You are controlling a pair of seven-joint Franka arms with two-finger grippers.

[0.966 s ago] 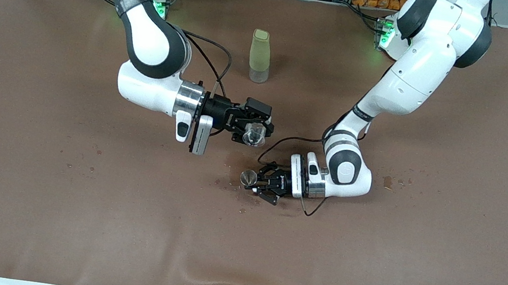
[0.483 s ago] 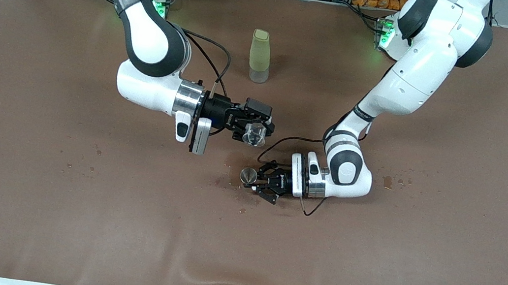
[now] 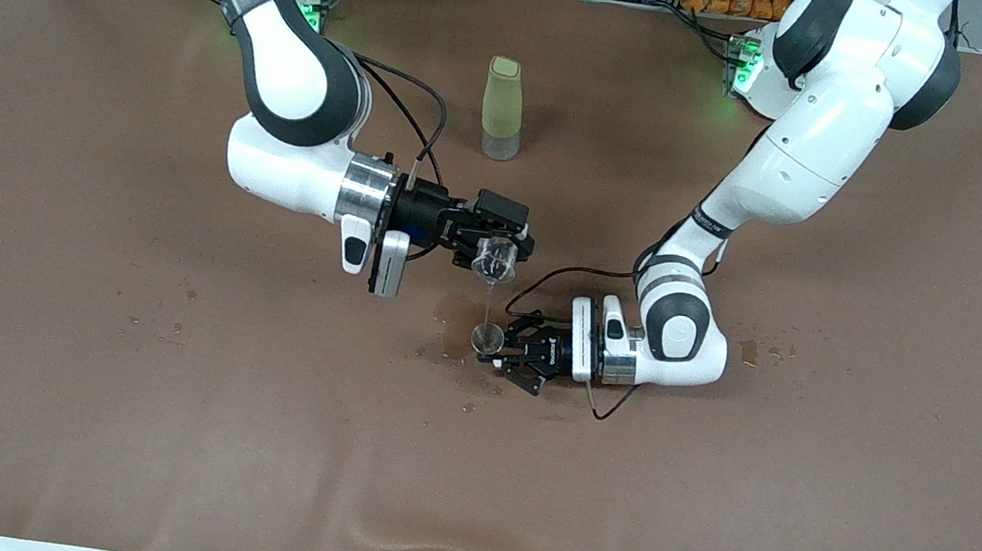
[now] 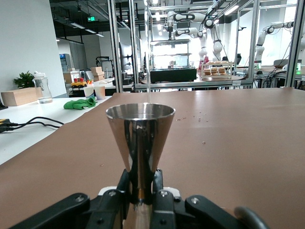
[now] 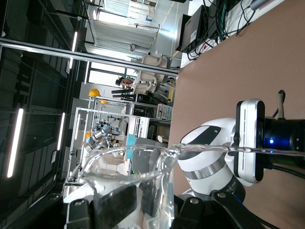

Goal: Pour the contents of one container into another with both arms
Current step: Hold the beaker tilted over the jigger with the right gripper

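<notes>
My right gripper (image 3: 492,255) is shut on the small clear glass cup (image 3: 495,264) and holds it tipped over the table's middle. A thin stream of liquid (image 3: 488,299) falls from its lip into the silvery jigger (image 3: 487,339) just below. The jigger stands upright, with my left gripper (image 3: 497,348) shut on its narrow waist. In the left wrist view the jigger (image 4: 139,136) rises from between the gripper (image 4: 141,183) fingers. In the right wrist view the cup (image 5: 136,183) fills the gripper (image 5: 138,210), and the stream (image 5: 248,150) leaves its rim.
A tall pale-green bottle (image 3: 502,109) stands upright on the brown mat, farther from the front camera than both grippers. Wet stains (image 3: 447,313) darken the mat beside the jigger, and small spots (image 3: 759,352) lie toward the left arm's end.
The right gripper has tipped the cup further, and a stream now runs into the jigger. The left gripper has shifted the jigger slightly, keeping it under the cup.
</notes>
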